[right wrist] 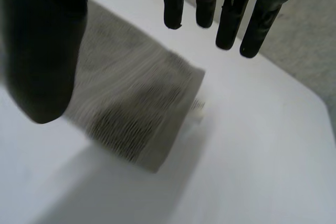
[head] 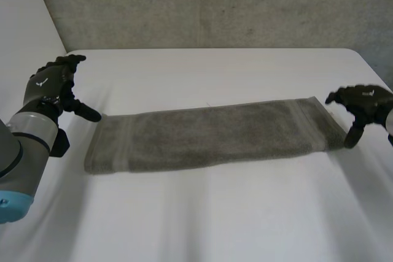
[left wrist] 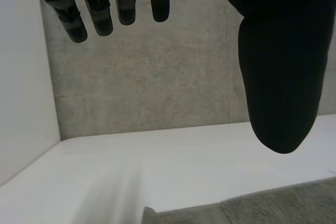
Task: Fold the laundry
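Note:
A grey-brown towel (head: 215, 136), folded into a long strip, lies flat across the middle of the white table (head: 209, 219). My left hand (head: 52, 84) hovers just off the towel's left end, open, with its thumb (left wrist: 278, 77) and fingers (left wrist: 100, 14) apart and nothing between them; the towel's end (left wrist: 247, 208) lies below the thumb. My right hand (head: 362, 105) hangs beside the towel's right end, open too, its fingers (right wrist: 231, 22) and thumb (right wrist: 42, 61) spread above that end of the towel (right wrist: 131, 108) without touching it.
A grey concrete wall (head: 209, 4) rises behind the table's far edge. A white wall (left wrist: 23, 93) stands at the left of the table. Bare tabletop lies in front of and behind the towel.

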Robot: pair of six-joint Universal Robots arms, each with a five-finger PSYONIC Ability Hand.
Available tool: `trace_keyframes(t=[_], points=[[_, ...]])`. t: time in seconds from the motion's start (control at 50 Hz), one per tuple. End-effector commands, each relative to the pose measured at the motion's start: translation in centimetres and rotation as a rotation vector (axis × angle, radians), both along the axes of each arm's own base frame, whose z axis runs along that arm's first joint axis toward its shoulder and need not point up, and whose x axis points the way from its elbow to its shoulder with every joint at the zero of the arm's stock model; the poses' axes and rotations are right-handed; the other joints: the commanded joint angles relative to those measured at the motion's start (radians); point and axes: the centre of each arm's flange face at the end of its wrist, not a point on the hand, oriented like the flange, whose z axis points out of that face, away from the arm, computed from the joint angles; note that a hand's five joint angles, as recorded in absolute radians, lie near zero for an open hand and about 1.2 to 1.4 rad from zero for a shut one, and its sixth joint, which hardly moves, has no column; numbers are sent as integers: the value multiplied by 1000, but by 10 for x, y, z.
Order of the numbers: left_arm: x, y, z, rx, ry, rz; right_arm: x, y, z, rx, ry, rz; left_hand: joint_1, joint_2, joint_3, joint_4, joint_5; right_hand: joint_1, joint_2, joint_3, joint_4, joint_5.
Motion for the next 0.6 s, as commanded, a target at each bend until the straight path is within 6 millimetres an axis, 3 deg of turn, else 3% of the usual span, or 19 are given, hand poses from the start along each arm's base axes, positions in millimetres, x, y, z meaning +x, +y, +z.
trace_keyframes(t=[0.02,0.22,0.26,0.32,0.34,0.48,0.6], points=[[-3,5,-7,22,-3,-52,-7,3,-41,-4,-11,26,0,7,6,8,-36,118,123,121,124,120],[-3,7,-11,37,-5,-50,-9,-11,-76,-33,10,37,0,7,6,8,-36,385,391,389,392,388],[-3,7,-12,37,-5,-50,-10,-15,-79,-56,27,39,0,7,6,8,-36,683,688,686,689,685],[-3,7,-12,37,-7,-50,-10,-17,-80,-68,33,40,0,7,6,8,-36,852,857,855,858,854],[-3,7,-12,37,-7,-50,-11,-20,-81,-76,40,34,0,7,6,8,-36,1079,1084,1082,1085,1081],[-3,7,-13,40,-6,-52,-28,-28,-70,-104,76,-46,0,7,6,8,-36,1112,1118,1116,1119,1115],[-2,7,-13,42,-6,-50,-63,-34,-65,-100,169,-122,0,7,6,8,-36,1112,1118,1116,1119,1115]])
